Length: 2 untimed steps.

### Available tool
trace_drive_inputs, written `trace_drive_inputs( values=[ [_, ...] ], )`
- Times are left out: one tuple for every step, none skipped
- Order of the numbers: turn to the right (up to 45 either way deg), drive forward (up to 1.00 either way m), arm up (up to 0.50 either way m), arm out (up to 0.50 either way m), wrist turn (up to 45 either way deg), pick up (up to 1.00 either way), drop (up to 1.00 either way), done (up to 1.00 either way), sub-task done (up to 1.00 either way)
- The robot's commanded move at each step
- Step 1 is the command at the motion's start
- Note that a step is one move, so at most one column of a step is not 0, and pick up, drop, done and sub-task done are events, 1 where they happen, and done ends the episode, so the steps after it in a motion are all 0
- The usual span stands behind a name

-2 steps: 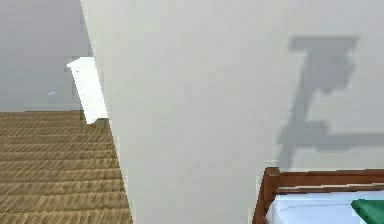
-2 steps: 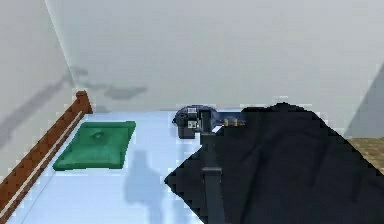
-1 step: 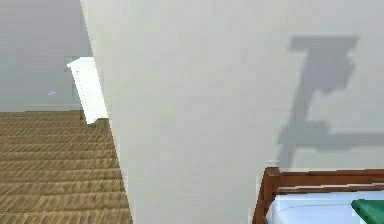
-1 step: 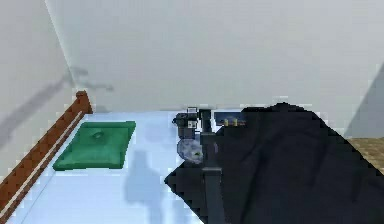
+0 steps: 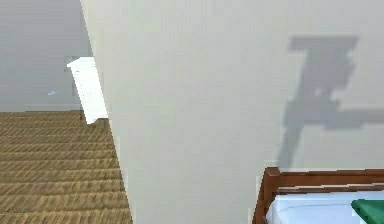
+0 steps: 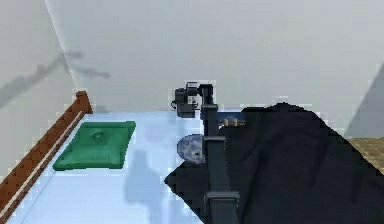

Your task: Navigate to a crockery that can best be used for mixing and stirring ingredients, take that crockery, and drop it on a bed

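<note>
A bed with a pale blue sheet spreads across the arm side view. On the sheet, just left of the dark arm bar, lies a small round grey bowl-like thing. The gripper stands farther out, near the bed's far edge by the wall. Behind its far end are only bare sheet and wall, so it holds nothing. The bed's wooden corner also shows at the forward view's bottom right.
A green pillow lies by the wooden headboard. A dark blanket covers the bed's right part. Ahead stands a pale wall, with wood floor and a white door-like panel to its left.
</note>
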Motion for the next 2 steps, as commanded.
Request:
trace_drive_inputs(
  values=[
    [0.0,0.0,0.0,-0.08,0.0,0.0,0.0,0.0,0.0],
    [0.0,0.0,0.0,0.0,0.0,0.0,0.0,1.0,0.0]
  ],
)
